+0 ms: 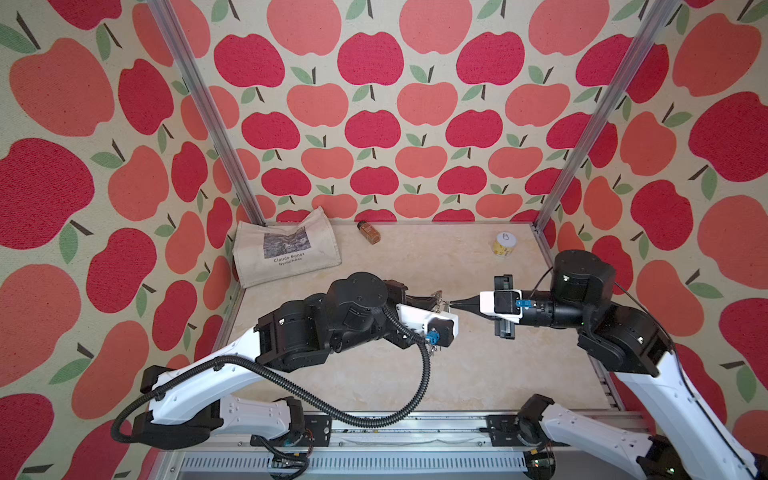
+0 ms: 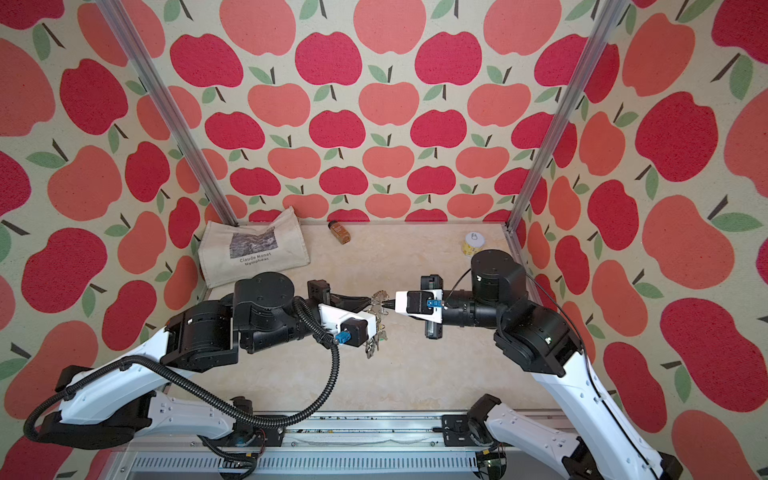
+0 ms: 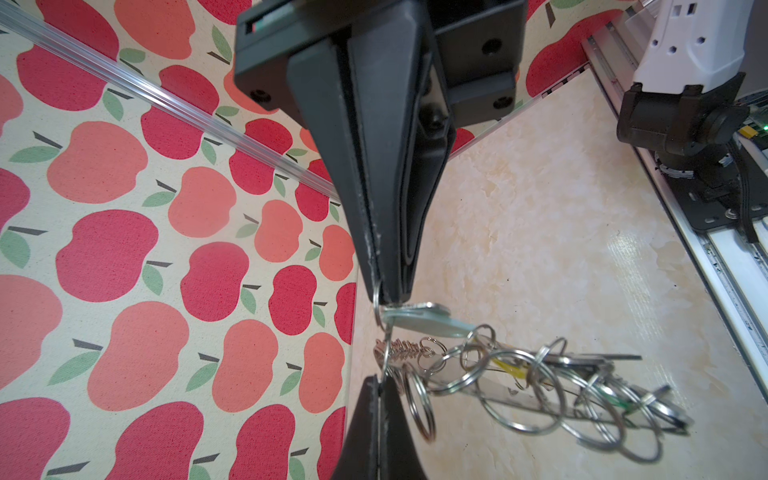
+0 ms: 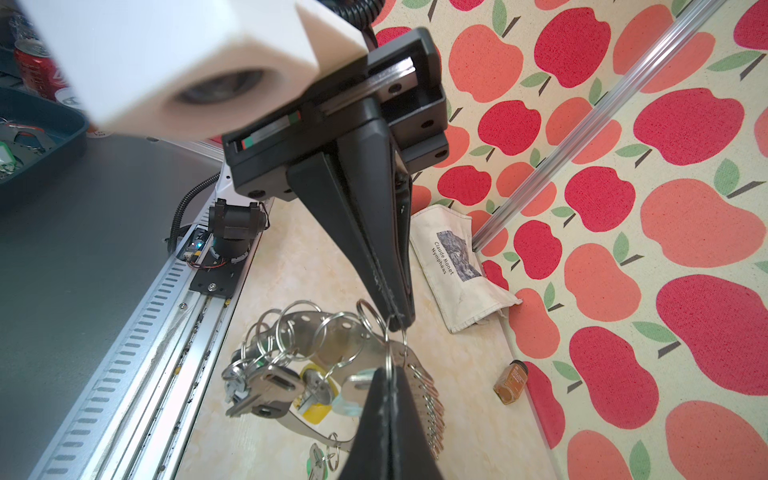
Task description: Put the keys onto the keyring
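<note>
**A:** What does the room look like?

**B:** A marbled beige tabletop (image 1: 478, 374), boxed in by apple-print walls (image 1: 374, 124). Along the back, from the left, a canvas tote (image 1: 286, 249) printed "Claude Monet Nymphéas" slumps in the corner. Next comes a brown spice jar (image 1: 368, 232) on its side, then a small yellow tub (image 1: 505, 244) with a white lid. A metal rail (image 1: 395, 432) runs along the front edge.

**A:** And the arms?

**B:** They meet tip to tip over the middle. The left gripper (image 4: 398, 316) has its jaws pressed together on a split ring (image 4: 387, 343). The right gripper (image 3: 390, 293) is pinched closed on what looks like the same ring, from the opposite side.

**A:** Where is the keyring?

**B:** The keyring (image 4: 328, 345) hangs at that ring, between the two tips and off the table. Its grey plate dangles with loose rings and other keys, one with a yellow tag (image 4: 316, 409).

**A:** And the pale-tagged keys?

**B:** The keys (image 3: 430, 322) sit right against the right gripper's tips. As far as I can tell they are threaded on the pinched ring, with the mint tag lying beside the silvery key.
</note>
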`<state>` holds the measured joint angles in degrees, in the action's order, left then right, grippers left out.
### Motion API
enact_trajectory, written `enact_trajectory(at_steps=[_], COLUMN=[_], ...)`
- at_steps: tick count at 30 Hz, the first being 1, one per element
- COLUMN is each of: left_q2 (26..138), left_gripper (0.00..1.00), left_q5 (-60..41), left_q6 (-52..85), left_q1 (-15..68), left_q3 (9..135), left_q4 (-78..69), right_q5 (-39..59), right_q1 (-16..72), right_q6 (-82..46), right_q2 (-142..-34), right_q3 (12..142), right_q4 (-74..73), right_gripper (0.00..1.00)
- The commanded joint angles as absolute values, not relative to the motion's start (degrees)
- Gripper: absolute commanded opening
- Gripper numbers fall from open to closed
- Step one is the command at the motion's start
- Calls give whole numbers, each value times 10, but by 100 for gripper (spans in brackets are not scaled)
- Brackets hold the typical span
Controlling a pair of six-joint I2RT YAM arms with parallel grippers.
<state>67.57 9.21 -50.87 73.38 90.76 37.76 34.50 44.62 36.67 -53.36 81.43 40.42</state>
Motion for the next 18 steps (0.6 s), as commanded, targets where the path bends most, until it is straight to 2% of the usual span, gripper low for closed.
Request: enact_trajectory(at_steps=[1, 18], left_q2=[673, 675], left_gripper=[0, 0], left_q5=[96, 93], left_q6=[-508, -504], left_q1=[737, 741], left_q3=[929, 935], left_q4=[366, 368], right_q5=[340, 329], right_q1=[451, 451], right_q6=[368, 372], right_q2=[-533, -538], right_q3=[821, 819], right_q4=[405, 407], right_gripper=[0, 0])
